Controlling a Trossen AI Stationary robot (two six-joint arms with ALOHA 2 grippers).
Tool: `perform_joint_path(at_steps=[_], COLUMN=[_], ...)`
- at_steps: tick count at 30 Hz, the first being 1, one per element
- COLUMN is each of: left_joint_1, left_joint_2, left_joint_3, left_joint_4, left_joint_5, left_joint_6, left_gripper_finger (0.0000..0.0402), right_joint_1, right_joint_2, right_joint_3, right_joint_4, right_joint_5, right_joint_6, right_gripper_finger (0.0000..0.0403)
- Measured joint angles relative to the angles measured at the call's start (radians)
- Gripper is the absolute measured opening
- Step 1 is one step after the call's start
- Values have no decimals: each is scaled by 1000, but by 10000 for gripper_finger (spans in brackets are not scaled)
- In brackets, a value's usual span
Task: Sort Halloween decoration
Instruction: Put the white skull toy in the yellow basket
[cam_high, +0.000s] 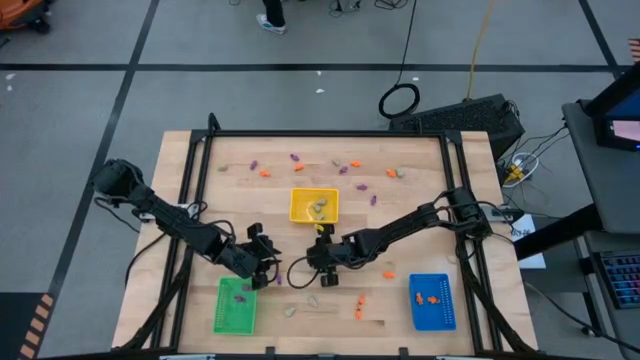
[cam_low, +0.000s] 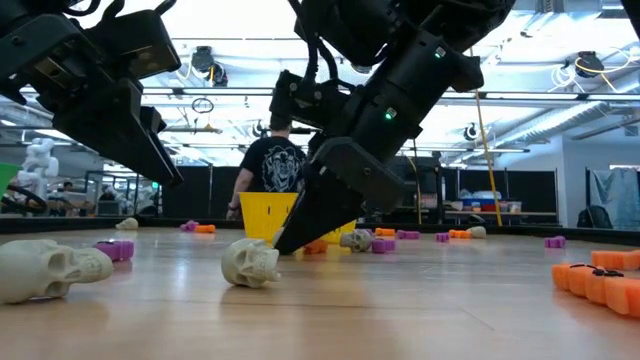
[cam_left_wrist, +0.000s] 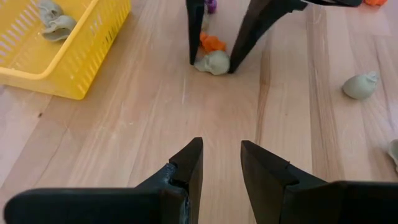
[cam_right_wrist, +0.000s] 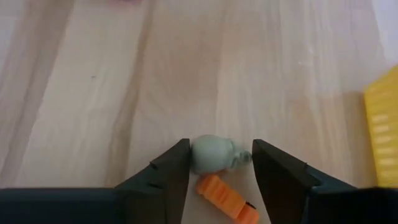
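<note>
Tiny orange, purple and pale Halloween decoration pieces lie scattered on the wooden table (cam_high: 420, 215). My right gripper (cam_right_wrist: 221, 163) is at the table's middle, its open fingers on either side of a pale skull (cam_right_wrist: 214, 154) that rests on the wood. An orange piece (cam_right_wrist: 227, 196) lies just beside the skull. My left gripper (cam_left_wrist: 221, 165) hangs open and empty above the table near the green tray (cam_high: 235, 305), pointing toward the right gripper (cam_left_wrist: 214, 43). My right gripper comes slanting down over the pale skull, with one finger (cam_right_wrist: 177, 163) against the skull's side (cam_right_wrist: 194, 155). Whether the other finger (cam_right_wrist: 267, 165) touches it, I cannot tell. The skull sits on the table between the fingertips (cam_left_wrist: 212, 62).
A yellow tray (cam_high: 296, 205) with pale pieces stands just beyond the grippers. The green tray holds purple pieces and a blue tray (cam_high: 432, 312) at the near right holds orange ones. Two loose skulls (cam_low: 250, 262) (cam_low: 50, 270) and orange pieces (cam_low: 600, 280) lie near the front edge.
</note>
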Motion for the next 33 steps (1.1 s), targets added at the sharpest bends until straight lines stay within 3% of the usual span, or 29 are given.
perform_joint_path(at_steps=[10, 22, 33], left_joint_1=[0, 0, 0], left_joint_2=[0, 0, 0], left_joint_3=[0, 0, 0], left_joint_4=[1, 3, 3], left_joint_5=[0, -1, -1], left_joint_6=[0, 0, 0], left_gripper_finger=[107, 107, 107], right_joint_1=[24, 18, 21], right_joint_2=[-1, 1, 1], right_joint_3=[0, 0, 0], right_joint_4=[-9, 11, 23], right_joint_5=[24, -31, -36], right_joint_6=[2, -23, -25], right_gripper_finger=[157, 85, 81])
